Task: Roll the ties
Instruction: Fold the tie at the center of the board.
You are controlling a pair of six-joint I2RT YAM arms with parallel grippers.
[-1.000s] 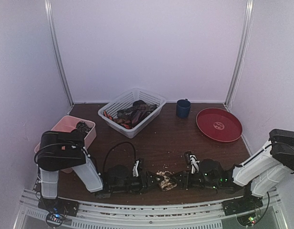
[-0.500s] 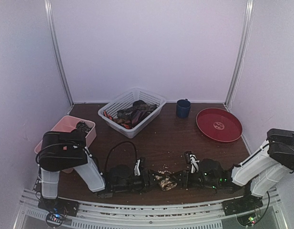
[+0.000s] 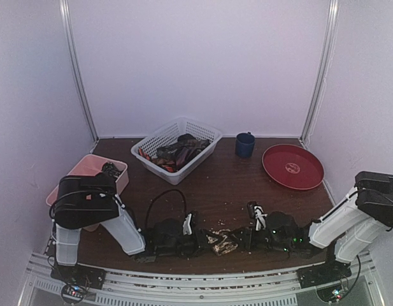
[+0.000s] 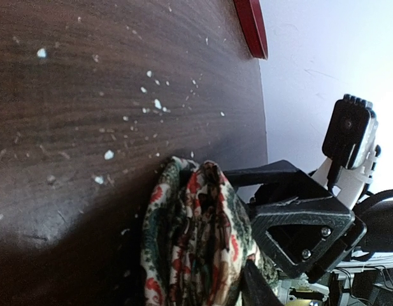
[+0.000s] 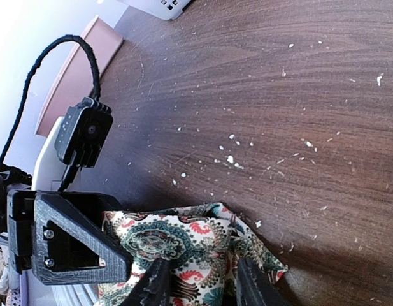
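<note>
The patterned tie [image 3: 222, 241] sits bunched at the near edge of the table [image 3: 234, 191]. Your right gripper [image 5: 200, 284] pinches its fold; your left gripper [image 3: 206, 241] cannot be judged (fingers mostly hidden). Roll tight, turning evenly.

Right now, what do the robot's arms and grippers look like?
The left arm and right arm have white links, black joints. The left gripper and right gripper are black, with triangular cut-out fingers. A black cable loops above the left one.
</note>
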